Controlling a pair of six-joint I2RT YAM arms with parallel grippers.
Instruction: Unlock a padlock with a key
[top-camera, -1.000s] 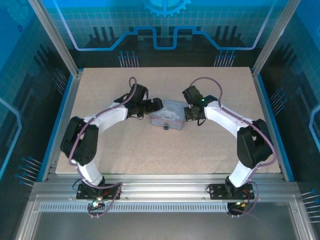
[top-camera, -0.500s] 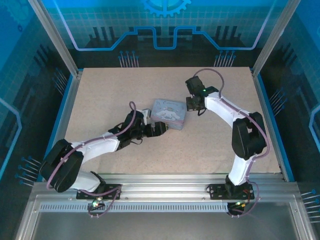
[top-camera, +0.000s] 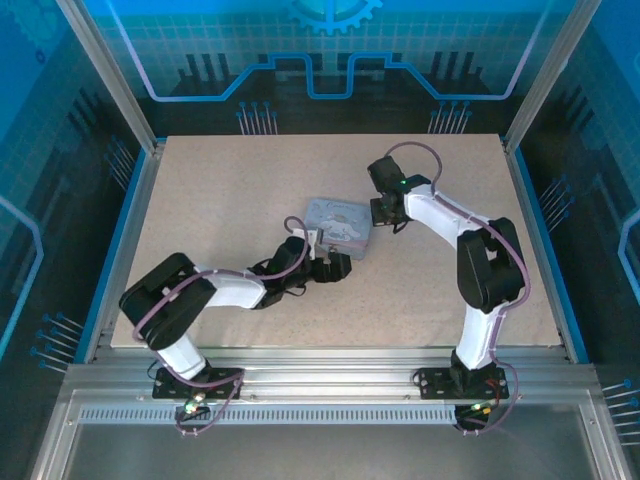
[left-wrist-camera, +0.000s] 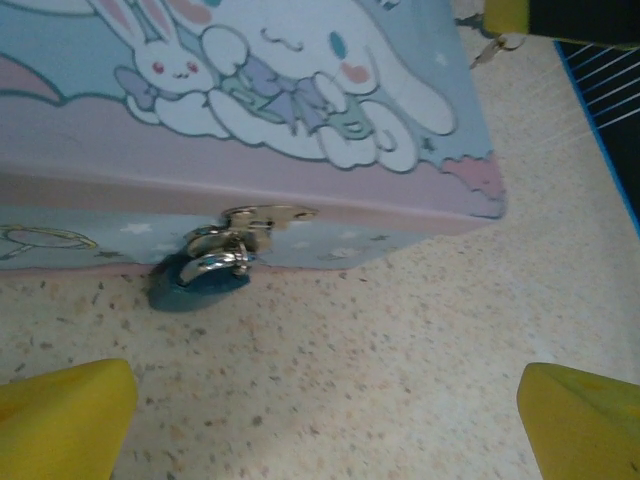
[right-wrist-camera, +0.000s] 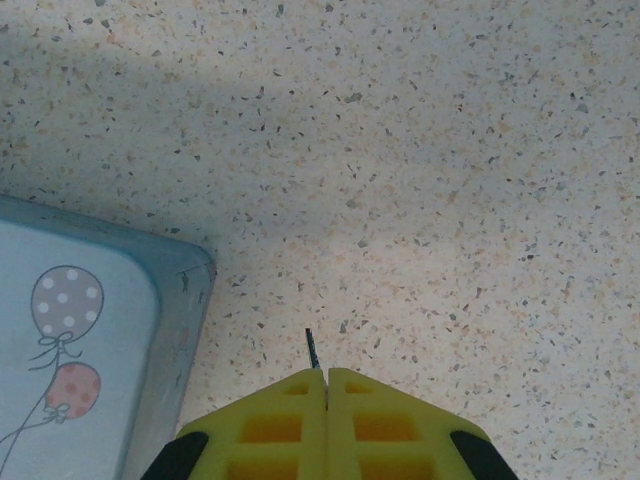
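Right gripper (right-wrist-camera: 327, 378) pinches the key (right-wrist-camera: 312, 349), its thin dark tip jutting straight past the fingertips (right-wrist-camera: 297, 386), right of the tin (right-wrist-camera: 90, 330). Dark padlock (left-wrist-camera: 196, 281) hangs shackle-up on the tin's near latch (left-wrist-camera: 270, 213); left gripper (left-wrist-camera: 325, 415) gapes empty.

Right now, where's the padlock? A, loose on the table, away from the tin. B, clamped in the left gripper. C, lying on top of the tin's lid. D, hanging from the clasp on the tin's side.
D: in the left wrist view the padlock hangs from the clasp on the tin side wall, ahead of the open left gripper.
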